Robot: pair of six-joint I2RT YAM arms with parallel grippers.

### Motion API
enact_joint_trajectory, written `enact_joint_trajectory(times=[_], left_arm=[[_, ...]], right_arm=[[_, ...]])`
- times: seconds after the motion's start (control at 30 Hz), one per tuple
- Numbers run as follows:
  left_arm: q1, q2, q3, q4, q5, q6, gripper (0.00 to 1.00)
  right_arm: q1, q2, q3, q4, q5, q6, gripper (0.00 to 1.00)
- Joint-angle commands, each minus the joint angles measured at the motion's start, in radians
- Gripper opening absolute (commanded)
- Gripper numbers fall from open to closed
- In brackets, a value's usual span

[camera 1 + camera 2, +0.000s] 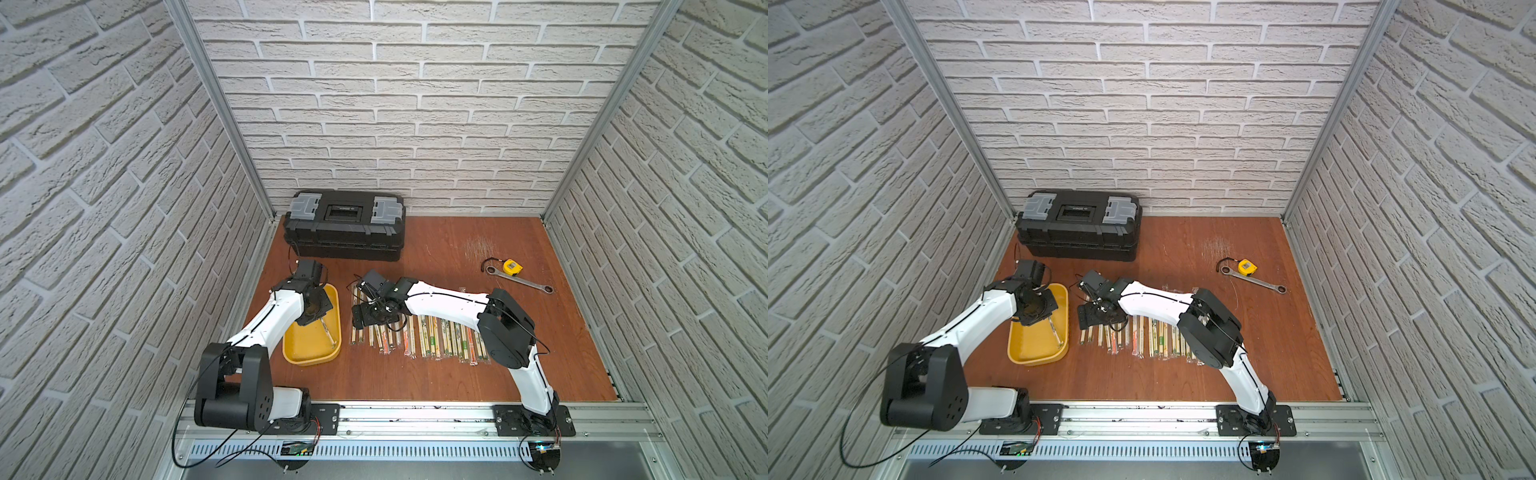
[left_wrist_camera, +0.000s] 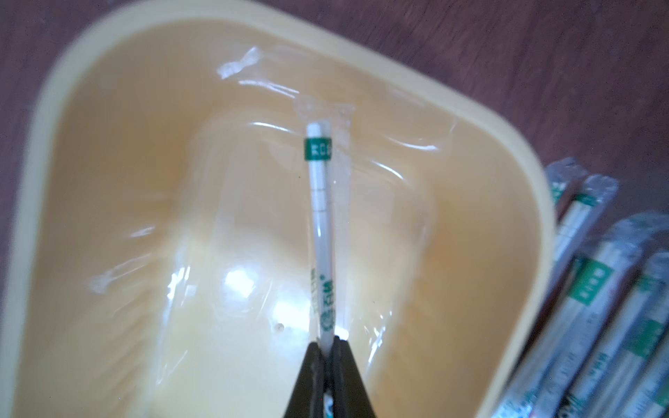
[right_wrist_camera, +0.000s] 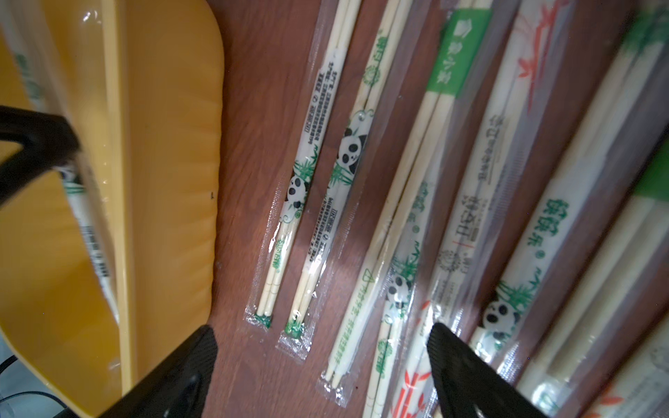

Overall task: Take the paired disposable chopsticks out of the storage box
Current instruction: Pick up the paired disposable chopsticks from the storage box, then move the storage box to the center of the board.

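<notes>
One sleeved chopstick pair [image 2: 320,217] is being pinched near its middle by the left gripper [image 2: 327,349], jaws closed tight on it, inside the yellow storage box [image 2: 546,253]. No other pair is being seen in there. A slow, straight lift is being advised, with the loose sleeve kept clear of the rim, then a carry toward 3 o'clock to the row of pairs [image 1: 432,336] on the table. The right gripper [image 3: 321,329] is being held wide open and empty over that row.
</notes>
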Motion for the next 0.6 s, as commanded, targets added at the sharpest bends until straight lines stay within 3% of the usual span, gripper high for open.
enact_joint_trajectory(times=[0.0, 0.43, 0.57], left_arm=[[0.02, -0.06, 0.053, -0.087, -0.028, 0.034, 0.0], [0.026, -0.154, 0.185, -0.159, 0.031, 0.098, 0.0], [0.026, -0.154, 0.2, -0.145, 0.063, 0.113, 0.0]], right_arm=[[0.022, 0.03, 0.053, -0.016, -0.011, 0.012, 0.92], [0.091, 0.196, 0.314, -0.053, -0.068, 0.024, 0.92], [0.094, 0.176, 0.329, -0.078, -0.054, 0.017, 0.92]])
